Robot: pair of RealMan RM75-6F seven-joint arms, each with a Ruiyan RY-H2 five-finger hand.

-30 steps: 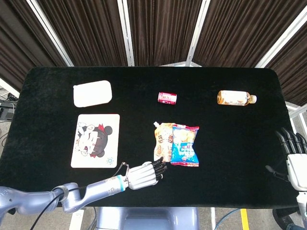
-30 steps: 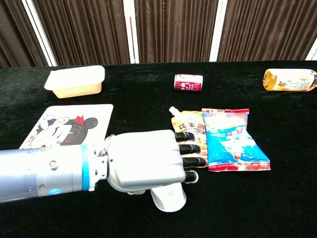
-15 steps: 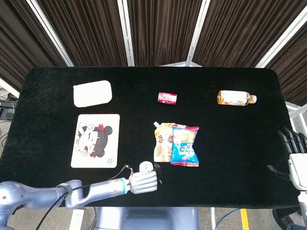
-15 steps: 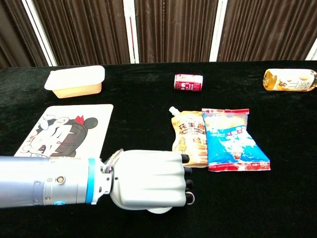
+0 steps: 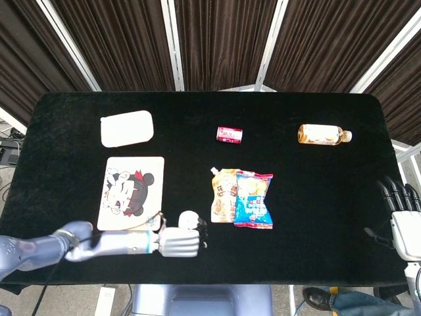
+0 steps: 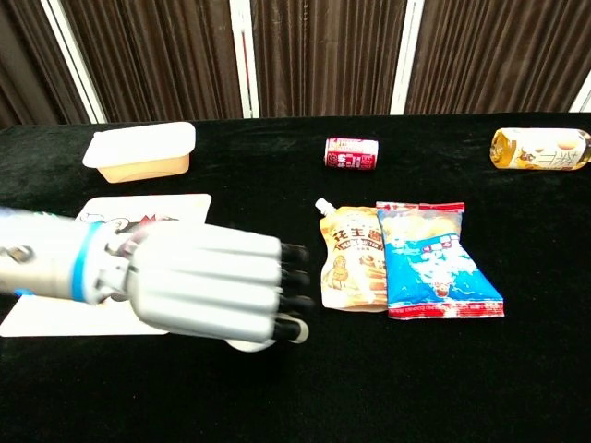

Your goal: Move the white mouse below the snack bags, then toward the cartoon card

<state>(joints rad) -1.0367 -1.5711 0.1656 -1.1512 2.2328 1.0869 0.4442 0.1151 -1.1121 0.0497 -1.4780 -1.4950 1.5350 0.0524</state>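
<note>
I am covering the white mouse (image 5: pixel 189 219) with my left hand (image 5: pixel 178 241), fingers draped over it; the cartoon card (image 5: pixel 131 192) is lying just left, snack bags (image 5: pixel 241 198) right. Bare black table (image 5: pixel 316 217) is stretching toward my idle, spread right hand (image 5: pixel 402 220). The mouse has slid leftward since before.

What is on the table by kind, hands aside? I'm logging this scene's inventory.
Snack bags: 2, spouted pouch and blue bag
Drinks: 2, red can and tea bottle
Cartoon card: 1
White lidded box: 1
White mouse: 1, under the left hand
Total: 7
</note>
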